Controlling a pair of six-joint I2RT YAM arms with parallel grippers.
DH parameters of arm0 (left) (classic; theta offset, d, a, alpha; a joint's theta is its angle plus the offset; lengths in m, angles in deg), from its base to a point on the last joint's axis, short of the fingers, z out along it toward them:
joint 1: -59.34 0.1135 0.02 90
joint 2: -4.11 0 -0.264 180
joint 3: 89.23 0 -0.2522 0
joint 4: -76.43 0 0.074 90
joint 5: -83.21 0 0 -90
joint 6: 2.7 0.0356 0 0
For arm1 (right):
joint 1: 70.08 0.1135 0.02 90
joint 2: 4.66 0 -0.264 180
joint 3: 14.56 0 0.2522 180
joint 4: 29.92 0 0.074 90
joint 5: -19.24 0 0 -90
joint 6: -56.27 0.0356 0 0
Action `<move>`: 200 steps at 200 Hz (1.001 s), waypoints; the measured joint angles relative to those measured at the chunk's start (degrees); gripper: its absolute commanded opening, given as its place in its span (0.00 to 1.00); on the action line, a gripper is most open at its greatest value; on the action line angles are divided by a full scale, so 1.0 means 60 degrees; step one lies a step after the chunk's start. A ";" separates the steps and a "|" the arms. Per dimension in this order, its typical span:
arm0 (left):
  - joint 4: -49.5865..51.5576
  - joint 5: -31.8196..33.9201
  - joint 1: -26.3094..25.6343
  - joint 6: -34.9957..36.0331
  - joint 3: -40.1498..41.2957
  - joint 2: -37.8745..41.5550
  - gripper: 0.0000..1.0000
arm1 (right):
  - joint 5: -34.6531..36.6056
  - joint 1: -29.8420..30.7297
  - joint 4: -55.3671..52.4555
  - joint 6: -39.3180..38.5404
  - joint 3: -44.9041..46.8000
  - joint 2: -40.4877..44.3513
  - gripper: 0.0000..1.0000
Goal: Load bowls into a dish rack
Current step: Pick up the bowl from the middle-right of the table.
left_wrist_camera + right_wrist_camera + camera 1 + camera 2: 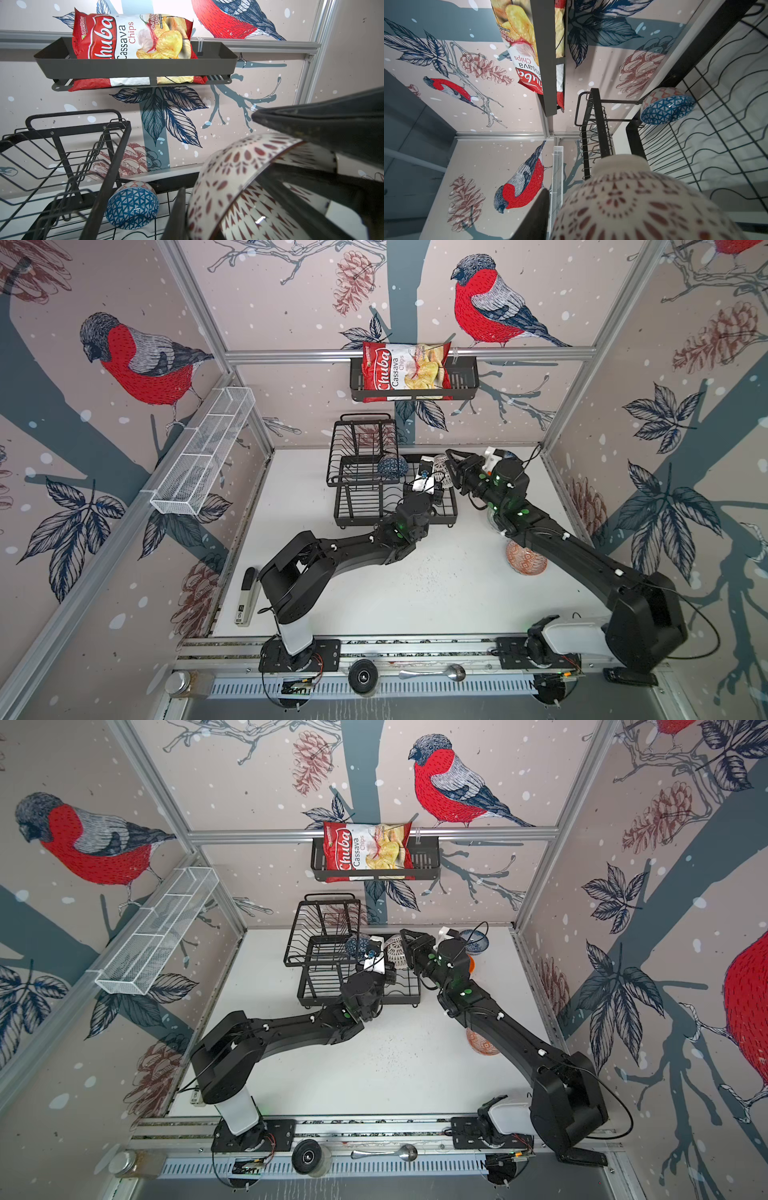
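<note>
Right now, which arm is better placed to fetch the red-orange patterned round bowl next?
Right, probably: the red-orange bowl lies beneath its forearm; the left jaws are shut on the white red-patterned bowl.

Dish rack (pixel 361 502) at back of bench (pixel 415 593), near middle. Upper basket (pixel 357 448) over rack's left half. One bowl (pixel 392 467) in lower tier, just right of upper basket, at rack's back edge. Second bowl (pixel 441 475) right of it, over lower tier, between my left hand (pixel 430 467) and my right hand (pixel 451 470). Third bowl (pixel 525 560) on bench, right of rack and nearer front, partly under my right arm (pixel 573 547). Fourth bowl (pixel 473 938) in bench's back right corner, behind my right wrist. Shelf basket (pixel 461 381) on back wall above rack, chips bag (pixel 405 371) in it.
</note>
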State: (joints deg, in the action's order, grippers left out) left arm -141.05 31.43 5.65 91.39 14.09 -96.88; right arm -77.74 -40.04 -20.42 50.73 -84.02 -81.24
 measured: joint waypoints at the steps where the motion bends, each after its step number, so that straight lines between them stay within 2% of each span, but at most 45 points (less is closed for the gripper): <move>1: -0.0007 0.0004 -0.0004 0.0004 0.0004 0.0000 0.00 | -0.0007 0.0000 0.0007 0.0007 0.0004 0.0000 0.27; 27: -0.0131 0.0109 -0.0044 0.0062 0.0011 0.0000 0.00 | -0.0357 0.0004 0.0364 0.0495 0.0044 0.0051 0.13; 59: 0.0047 0.0127 -0.0066 0.0291 -0.0066 -0.0011 0.00 | -0.0590 -0.0011 0.0452 0.0794 0.0171 0.0237 0.02; 82: 0.0255 0.0113 -0.0087 0.0342 -0.0153 -0.0011 0.19 | -0.0579 -0.0080 0.0437 0.0834 0.0284 0.0361 0.01; 103: 0.0310 -0.0182 -0.0120 0.0259 -0.0164 0.0011 0.22 | -0.0335 -0.0233 0.0463 0.0532 0.0346 0.0386 0.00; 144: 0.0426 -0.0375 -0.0160 0.0011 -0.0164 0.0138 0.36 | -0.0102 -0.0346 0.0539 0.0335 0.0433 0.0386 0.00; 157: 0.0568 -0.0415 -0.0160 -0.0069 -0.0131 0.0237 0.43 | -0.0106 -0.0390 0.0550 0.0280 0.0459 0.0386 0.00; 183: 0.0725 -0.0331 -0.0160 -0.0237 0.0149 0.0601 0.71 | -0.0040 -0.0532 0.0561 0.0113 0.0532 0.0386 0.00; 200: 0.0707 -0.0255 -0.0149 -0.0433 0.0357 0.0900 0.93 | 0.0124 -0.0663 0.0474 -0.0022 0.0572 0.0382 0.00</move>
State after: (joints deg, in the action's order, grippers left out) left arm -136.81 29.90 4.75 88.79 16.23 -91.48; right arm -77.00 -44.01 -17.58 50.60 -80.59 -78.94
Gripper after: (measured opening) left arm 0.790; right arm 0.104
